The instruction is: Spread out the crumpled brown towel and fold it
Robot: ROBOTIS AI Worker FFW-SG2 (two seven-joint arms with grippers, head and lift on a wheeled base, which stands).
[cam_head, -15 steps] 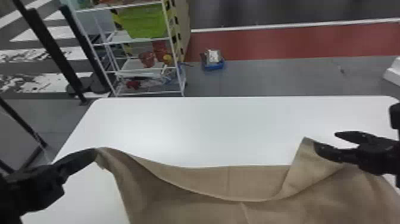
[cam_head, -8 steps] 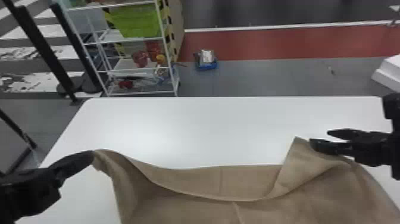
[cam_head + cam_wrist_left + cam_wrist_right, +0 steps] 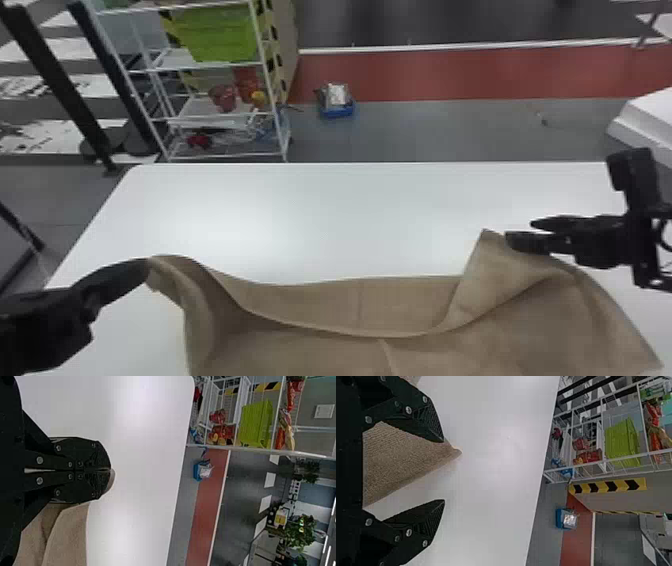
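Note:
My left gripper (image 3: 145,272) is shut on the left corner of the brown towel (image 3: 320,310), holding it raised off the table in the head view. In the left wrist view the left gripper (image 3: 111,470) has its two fingers together, with the towel (image 3: 67,534) hanging beside them. My right gripper (image 3: 517,231) stands at the towel's raised right part, its fingers apart. The right wrist view shows the right gripper (image 3: 443,471) open, a pointed towel corner (image 3: 407,455) lying between and beyond its fingers. Between both grippers the cloth sags, with a curved fold.
The white table (image 3: 320,215) extends beyond the towel to its far edge. Behind it on the floor stand a white shelf rack (image 3: 220,65) with a green bin (image 3: 215,35) and a small blue container (image 3: 336,107). Dark posts rise at the far left.
The head view has shifted slightly. The right gripper and the towel's right part sit a little farther left in it, while the left gripper keeps hold of its corner.

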